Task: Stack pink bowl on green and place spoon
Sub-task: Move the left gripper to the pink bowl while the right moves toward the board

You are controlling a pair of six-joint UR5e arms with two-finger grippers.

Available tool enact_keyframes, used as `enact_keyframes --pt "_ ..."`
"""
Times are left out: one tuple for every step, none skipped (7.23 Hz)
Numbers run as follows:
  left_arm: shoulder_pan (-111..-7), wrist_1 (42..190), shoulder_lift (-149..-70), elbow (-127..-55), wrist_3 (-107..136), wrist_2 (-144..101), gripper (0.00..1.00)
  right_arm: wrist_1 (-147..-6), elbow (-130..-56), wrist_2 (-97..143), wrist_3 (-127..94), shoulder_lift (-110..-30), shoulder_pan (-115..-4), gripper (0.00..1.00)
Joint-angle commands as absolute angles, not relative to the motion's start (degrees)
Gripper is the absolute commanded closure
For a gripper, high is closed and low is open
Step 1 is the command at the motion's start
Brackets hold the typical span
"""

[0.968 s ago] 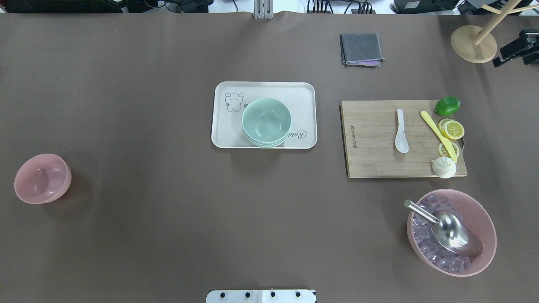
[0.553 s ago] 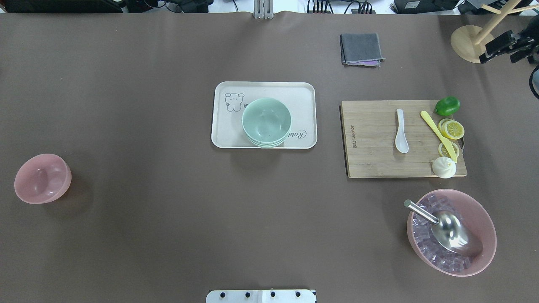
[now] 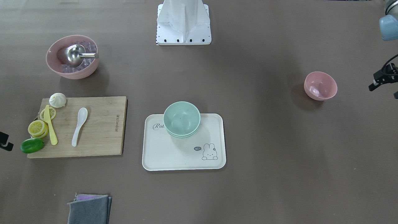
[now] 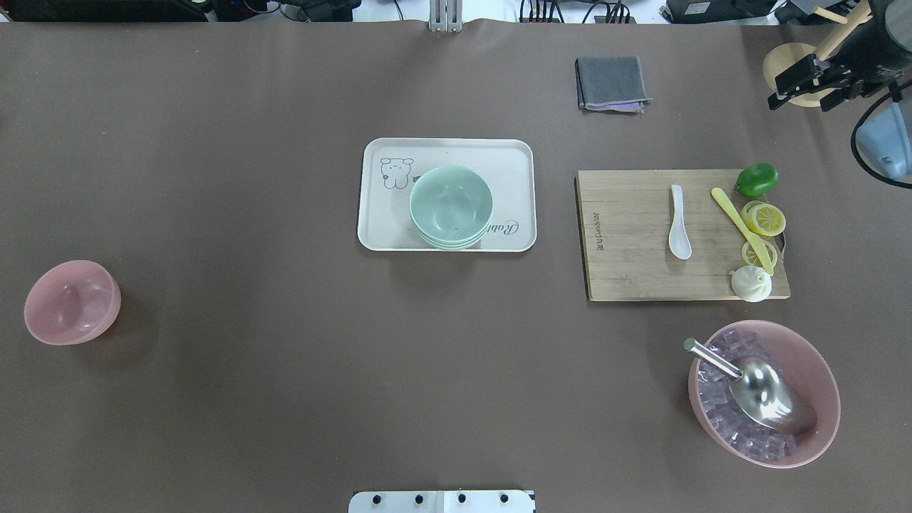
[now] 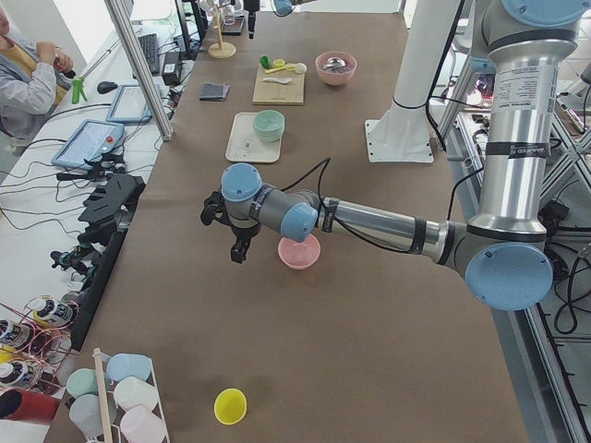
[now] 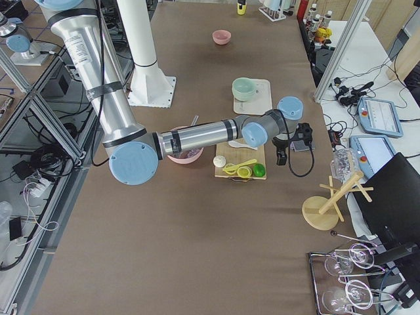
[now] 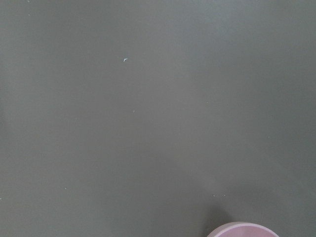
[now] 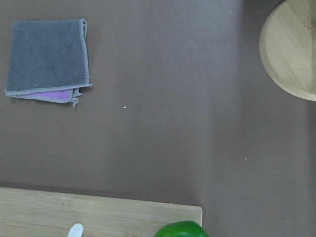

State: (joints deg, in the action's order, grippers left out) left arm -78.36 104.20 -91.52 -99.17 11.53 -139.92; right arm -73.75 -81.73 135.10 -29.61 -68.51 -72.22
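A small pink bowl [image 4: 71,302] stands alone at the table's left end; it also shows in the front view [image 3: 320,85], and its rim shows at the bottom of the left wrist view [image 7: 242,231]. A stack of green bowls [image 4: 451,206] sits on a cream tray [image 4: 385,214] mid-table. A white spoon [image 4: 679,222] lies on a wooden cutting board [image 4: 627,271]. My right gripper [image 4: 805,91] is open and empty, above the far right corner beyond the board. My left gripper [image 3: 384,91] is open and empty, just outside the pink bowl.
On the board lie a lime [image 4: 757,179], lemon slices [image 4: 764,219], a yellow knife [image 4: 741,229] and a bun [image 4: 751,283]. A large pink bowl [image 4: 819,370] holds ice cubes and a metal scoop [image 4: 766,388]. A grey cloth [image 4: 611,83] and a wooden stand [image 4: 787,60] are at the far side.
My right gripper has moved left and further into the overhead view, over the wooden stand's base. The bowls, tray and spoon have not moved.
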Motion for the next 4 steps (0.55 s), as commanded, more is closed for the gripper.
enact_keyframes --pt "-77.5 105.8 -91.7 -99.1 15.0 -139.9 0.02 -73.8 -81.5 135.2 -30.8 -67.5 -71.5 0.0" --pt "-76.8 105.6 -91.7 -98.6 15.1 -139.4 0.02 -73.8 -81.6 135.2 -31.0 -67.5 -71.5 0.0" --pt "-76.4 105.6 -91.5 -97.2 15.2 -139.5 0.02 -73.8 -81.7 135.2 -31.9 -67.0 -71.3 0.0" --pt "-73.8 105.6 -91.3 -96.5 17.4 -139.1 0.02 -73.7 -81.6 135.0 -33.6 -66.2 -70.2 0.0"
